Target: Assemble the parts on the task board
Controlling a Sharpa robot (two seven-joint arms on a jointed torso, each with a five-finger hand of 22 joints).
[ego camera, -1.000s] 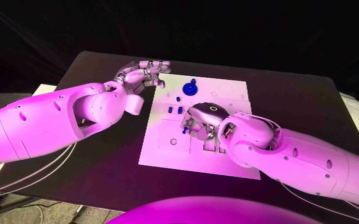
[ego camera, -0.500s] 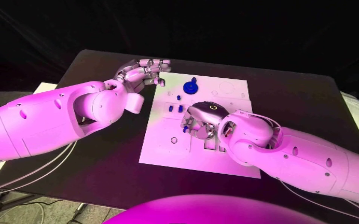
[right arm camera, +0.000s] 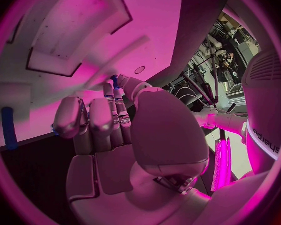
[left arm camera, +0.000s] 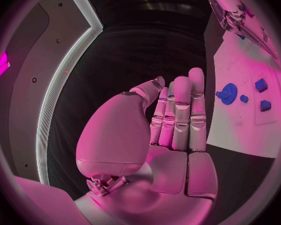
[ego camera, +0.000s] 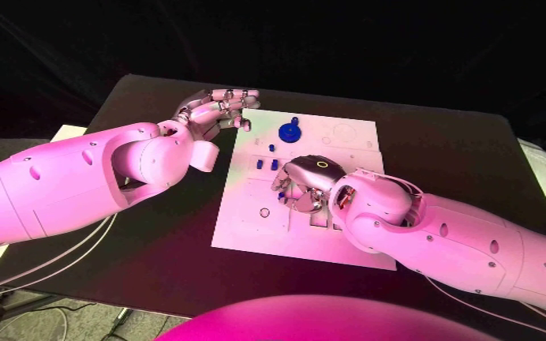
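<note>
The left hand (ego camera: 216, 110) hovers just off the far left corner of the white board (ego camera: 252, 230), fingers (left arm camera: 181, 110) straight, pressed side by side, holding nothing. The right hand (ego camera: 307, 187) hovers over the middle of the board, fingers curled over a small blue piece (ego camera: 281, 196); whether it grips it I cannot tell. A round blue part (ego camera: 289, 132) stands near the board's far edge, with smaller blue pegs (ego camera: 264, 165) between it and the right hand.

The right silver many-fingered hand (ego camera: 305, 187) is edging slightly toward the left over the white plastic task board (ego camera: 256, 226), while its white arm is following.
</note>
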